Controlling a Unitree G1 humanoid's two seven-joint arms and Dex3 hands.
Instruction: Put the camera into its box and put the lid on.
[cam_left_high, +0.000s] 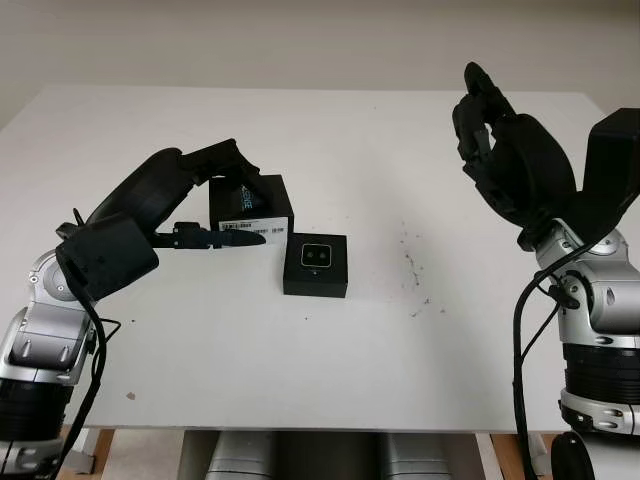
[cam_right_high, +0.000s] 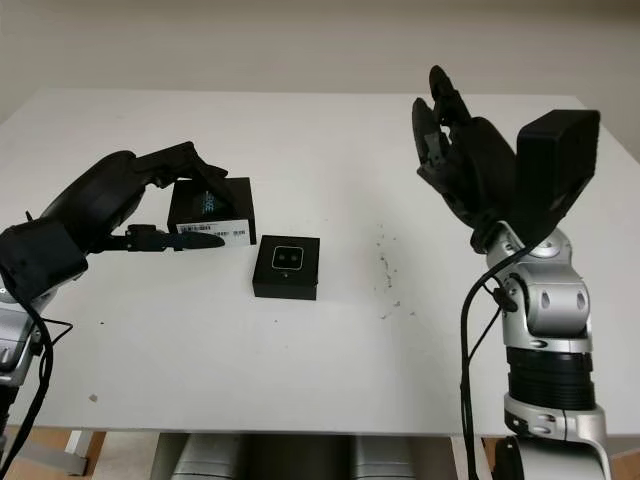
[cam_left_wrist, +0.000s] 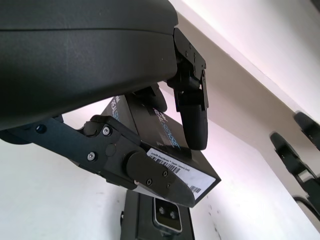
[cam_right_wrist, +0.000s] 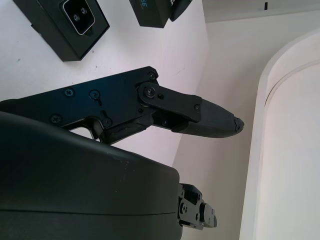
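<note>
Black lid, white barcode label

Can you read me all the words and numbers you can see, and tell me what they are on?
Blue letters on the lid in the left hand: cut off and tilted, unreadable.
White barcode sticker on the lid's side: print too small to read.
Camera in its box: no writing.

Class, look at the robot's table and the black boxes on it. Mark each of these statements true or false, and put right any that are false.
1. The left hand grips the lid. True.
2. The camera sits inside the box. True.
3. The lid covers the box. False: the lid is beside the box, in the left hand, and the box is open.
4. The right hand holds the camera. False: it is open, raised above the table's right side, and holds nothing.
5. The lid carries a white label with a barcode. True.
</note>
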